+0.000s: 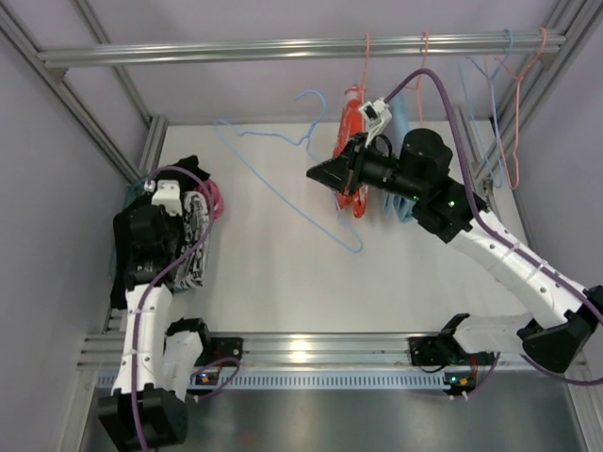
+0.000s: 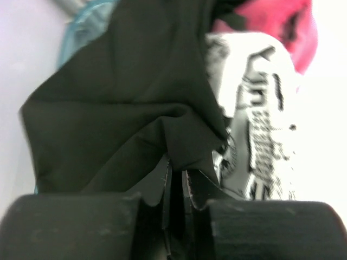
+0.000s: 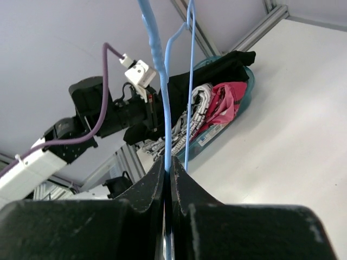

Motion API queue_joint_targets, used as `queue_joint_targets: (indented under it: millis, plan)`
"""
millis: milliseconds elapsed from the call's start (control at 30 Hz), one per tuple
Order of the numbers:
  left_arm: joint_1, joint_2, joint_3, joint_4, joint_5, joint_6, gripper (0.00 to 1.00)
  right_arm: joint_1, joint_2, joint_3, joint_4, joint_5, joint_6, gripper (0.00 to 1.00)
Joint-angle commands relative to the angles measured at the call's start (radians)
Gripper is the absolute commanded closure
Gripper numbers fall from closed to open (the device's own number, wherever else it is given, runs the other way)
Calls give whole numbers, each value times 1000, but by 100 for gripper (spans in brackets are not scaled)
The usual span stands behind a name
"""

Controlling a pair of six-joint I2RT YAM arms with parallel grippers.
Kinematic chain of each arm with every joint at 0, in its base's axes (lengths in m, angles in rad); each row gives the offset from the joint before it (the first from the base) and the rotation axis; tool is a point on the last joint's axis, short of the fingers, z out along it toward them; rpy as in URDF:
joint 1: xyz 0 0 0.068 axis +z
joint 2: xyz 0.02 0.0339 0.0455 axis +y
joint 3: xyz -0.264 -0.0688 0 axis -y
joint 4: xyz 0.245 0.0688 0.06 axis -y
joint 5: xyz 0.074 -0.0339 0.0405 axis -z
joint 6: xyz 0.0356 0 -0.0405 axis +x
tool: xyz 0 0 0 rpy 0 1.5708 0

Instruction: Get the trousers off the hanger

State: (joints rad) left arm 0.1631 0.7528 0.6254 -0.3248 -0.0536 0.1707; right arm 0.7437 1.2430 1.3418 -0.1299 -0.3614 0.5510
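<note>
Two arms, one bin, one black trousers

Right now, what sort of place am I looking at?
Probably a lab test cell rather than a home: an aluminium-extrusion rail carrying wire hangers spans a framed enclosure, above a white table.

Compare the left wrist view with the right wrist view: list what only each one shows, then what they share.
Only the left wrist view: the left gripper up close, shut on a fold of the black trousers.
Only the right wrist view: the right gripper shut on the wire of a blue hanger, the left arm seen from outside, and the white table.
Both: the black trousers, a black-and-white patterned cloth, a pink cloth and the teal bin with the clothes.
</note>
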Motion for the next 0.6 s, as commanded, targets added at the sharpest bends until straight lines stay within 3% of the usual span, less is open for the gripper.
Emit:
queue_joint_targets:
  millis: [0,100,200,233,267,300,433,567]
  plan:
    - [-4,22,77,-155,242,64,86,17,-60,62,-26,-47,-103,100]
    - [-4,43,134,-232,294,119,75,17,-94,79,-85,-57,-157,100]
    - [-5,59,190,-341,298,153,40,17,-140,77,-137,-65,-220,100]
    - [-5,51,200,-371,298,171,14,17,-151,76,-164,-67,-233,100]
    - [-4,37,207,-373,290,173,6,17,-172,80,-178,-70,-270,100]
    - [-5,14,223,-373,281,158,2,17,-184,80,-192,-71,-289,100]
    - [-4,-75,301,-373,339,107,2,17,-241,76,-264,-56,-374,100]
    - [-4,-37,437,-373,449,24,2,0,-306,71,-321,-39,-442,100]
